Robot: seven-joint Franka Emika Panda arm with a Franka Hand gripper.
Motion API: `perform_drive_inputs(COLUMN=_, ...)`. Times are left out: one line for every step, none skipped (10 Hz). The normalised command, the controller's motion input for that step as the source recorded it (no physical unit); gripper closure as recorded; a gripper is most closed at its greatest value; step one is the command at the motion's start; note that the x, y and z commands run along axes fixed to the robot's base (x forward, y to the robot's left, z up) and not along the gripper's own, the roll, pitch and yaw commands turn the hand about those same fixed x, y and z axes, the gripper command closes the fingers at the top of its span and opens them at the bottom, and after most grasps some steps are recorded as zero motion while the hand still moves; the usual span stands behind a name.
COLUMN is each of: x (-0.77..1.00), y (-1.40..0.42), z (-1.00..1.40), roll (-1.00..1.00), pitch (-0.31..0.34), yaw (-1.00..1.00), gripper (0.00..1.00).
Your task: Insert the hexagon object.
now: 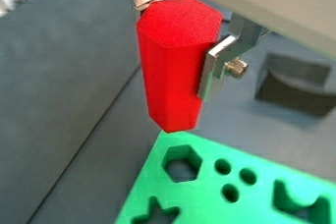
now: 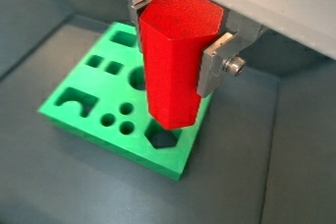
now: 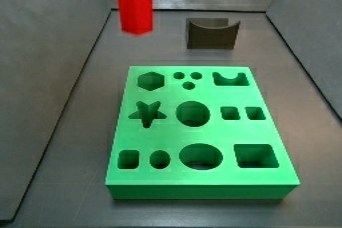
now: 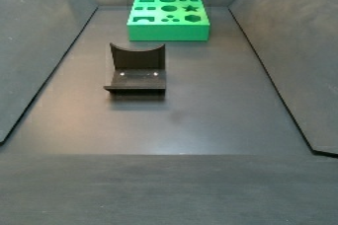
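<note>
Red hexagon object (image 2: 178,61) hangs upright in the air, clamped near its upper end between the silver fingers (image 2: 217,59) of the gripper (image 1: 178,29), jaws closed onto its faceted sides; in both wrist views its lower end is clear of the green board (image 2: 79,105), sitting above the board's hexagonal hole (image 2: 161,138) at a corner. In a side view the peg shows high above the far left part of the board (image 3: 174,187), not touching it. Dark fixture (image 4: 133,69) stands on the floor apart from the board.
</note>
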Motion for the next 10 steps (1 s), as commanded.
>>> perform_drive_inputs(x=-0.01, y=-0.05, z=-1.0, roll=0.0, pitch=0.0, yaw=-0.92, gripper=1.0)
perform_drive_inputs(x=0.3, y=-0.17, z=-1.0, roll=0.01, pitch=-0.056, yaw=-0.58, gripper=1.0)
perform_drive_inputs(x=0.39, y=-0.05, z=-0.65, roll=-0.02, pitch=-0.096, yaw=-0.35, gripper=1.0)
perform_drive_inputs(x=0.47, y=0.0, z=-0.53, roll=-0.03, pitch=-0.047, yaw=-0.34, gripper=1.0)
perform_drive_inputs(x=0.35, y=0.0, z=-0.45, roll=0.0, pitch=0.0, yaw=-0.28, gripper=1.0)
perform_drive_inputs(x=0.03, y=0.0, z=-0.3, roll=0.0, pitch=0.0, yaw=-0.2, gripper=1.0)
perform_drive_inputs(x=0.0, y=0.0, z=-0.25, roll=-0.02, pitch=-0.043, yaw=-0.12, gripper=1.0)
perform_drive_inputs(x=0.0, y=0.0, z=-0.26, roll=-0.03, pitch=-0.044, yaw=-0.12, gripper=1.0)
perform_drive_inputs(x=-0.08, y=0.0, z=-0.27, roll=0.0, pitch=-0.01, yaw=-0.15, gripper=1.0)
perform_drive_inputs(x=0.0, y=-0.03, z=-0.38, roll=-0.1, pitch=-0.09, yaw=-0.25, gripper=1.0)
